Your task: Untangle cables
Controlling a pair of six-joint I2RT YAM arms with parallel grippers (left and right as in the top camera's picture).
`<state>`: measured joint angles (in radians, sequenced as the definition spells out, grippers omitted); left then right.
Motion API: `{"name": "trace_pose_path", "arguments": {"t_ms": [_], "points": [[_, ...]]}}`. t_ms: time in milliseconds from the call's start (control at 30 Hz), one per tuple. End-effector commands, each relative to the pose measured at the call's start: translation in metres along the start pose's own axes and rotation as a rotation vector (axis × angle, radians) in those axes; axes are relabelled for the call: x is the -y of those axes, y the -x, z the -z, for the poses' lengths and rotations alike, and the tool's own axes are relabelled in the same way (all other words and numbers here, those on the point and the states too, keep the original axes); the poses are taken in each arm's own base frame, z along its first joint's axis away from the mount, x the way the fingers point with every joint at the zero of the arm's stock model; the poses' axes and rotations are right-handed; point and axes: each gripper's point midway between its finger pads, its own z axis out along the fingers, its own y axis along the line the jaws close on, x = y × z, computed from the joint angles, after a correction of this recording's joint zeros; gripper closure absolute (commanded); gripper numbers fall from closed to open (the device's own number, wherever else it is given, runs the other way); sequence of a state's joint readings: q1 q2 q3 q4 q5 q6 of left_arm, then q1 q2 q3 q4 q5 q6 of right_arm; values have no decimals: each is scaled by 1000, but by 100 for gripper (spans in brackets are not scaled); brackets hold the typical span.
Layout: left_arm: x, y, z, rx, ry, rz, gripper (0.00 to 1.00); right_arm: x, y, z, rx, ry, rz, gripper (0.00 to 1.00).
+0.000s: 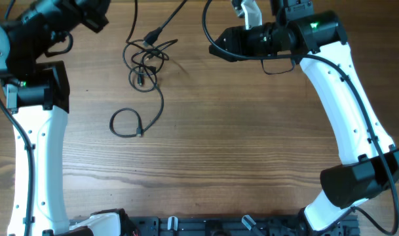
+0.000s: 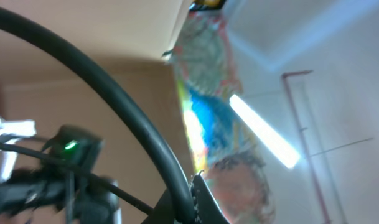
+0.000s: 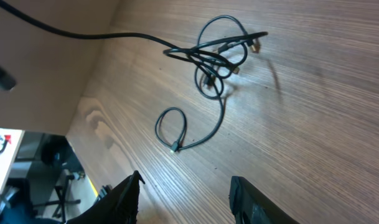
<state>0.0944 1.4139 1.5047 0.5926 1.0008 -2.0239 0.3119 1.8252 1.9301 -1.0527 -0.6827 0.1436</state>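
Wood-grain table [image 1: 251,144] fills the overhead view. The blurred left wrist view faces a ceiling with a bright light strip [image 2: 264,134]. Cables [image 3: 205,59] lie tangled at the table's upper left-centre, one loop trailing below. Right gripper [image 3: 186,202] hangs spread above bare wood, touching nothing. Left gripper [image 1: 94,16], upper left, is pressed together, apart from the cables.

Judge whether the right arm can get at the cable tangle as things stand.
Probably yes. The right gripper is open and empty, and the cable tangle lies on the table ahead of it, with nothing in between.
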Motion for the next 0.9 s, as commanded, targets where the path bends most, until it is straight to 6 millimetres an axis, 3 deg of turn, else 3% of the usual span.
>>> {"name": "trace_pose_path", "arguments": {"t_ms": [0,133,267,433,567,733,867], "points": [[55,1,9,104,-190,22,96,-16,-6,-10,-30,97,70,51],[86,-7,22,160,-268,-127,96,-40,-8,-25,-44,190,157,48],[73,-4,29,157,-171,-173,96,-50,-2,-42,-48,293,117,44],[75,-10,30,140,-160,-189,96,-60,-1,-67,-85,443,60,34],[62,-27,28,40,-90,-208,96,-66,-2,-94,-84,486,134,26],[27,-66,31,-213,82,-280,96,-81,11,-134,26,470,382,21],[20,-86,37,-306,137,-297,96,-101,15,-147,77,542,479,21]]}}
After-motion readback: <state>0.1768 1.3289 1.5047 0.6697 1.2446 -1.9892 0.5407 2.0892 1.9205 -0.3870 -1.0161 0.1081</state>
